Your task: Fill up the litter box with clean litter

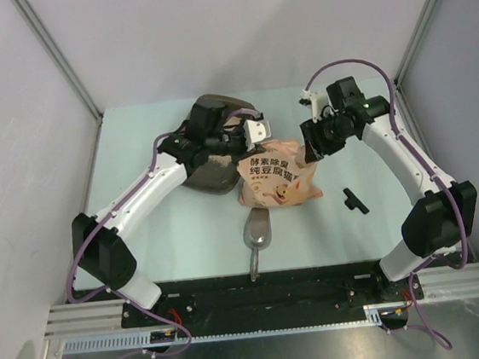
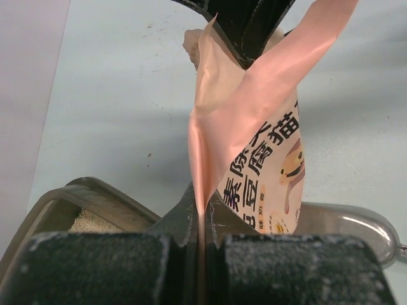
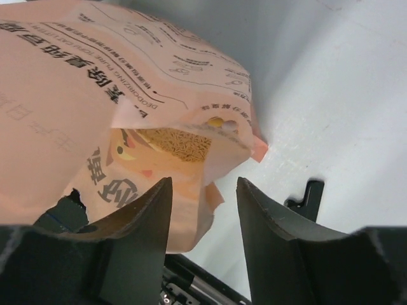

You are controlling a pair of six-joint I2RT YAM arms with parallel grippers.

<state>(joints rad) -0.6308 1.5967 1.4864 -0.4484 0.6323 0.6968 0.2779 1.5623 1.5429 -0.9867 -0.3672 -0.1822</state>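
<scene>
the pink litter bag [image 1: 279, 184] sits in the middle of the bench [image 1: 185, 237], top open. the left fingers [image 2: 181, 219] are squeezed tight on the bag's top edge, holding a thin pink flap. the right fingers [image 3: 143, 216] are apart at the bag's other top corner, w/ a bit of the bag btw them; can't tell if it touches them. the litter box [image 1: 210, 181] lies just left of the bag, partly under the left arm. some clean litter [image 2: 89, 222] shows in one corner of the box, and more shows inside the bag's mouth. a metal scoop [image 1: 258, 229] lies in front of the bag, near it. a small black part [image 1: 355, 200] lies to the right, apart from the bag.
</scene>
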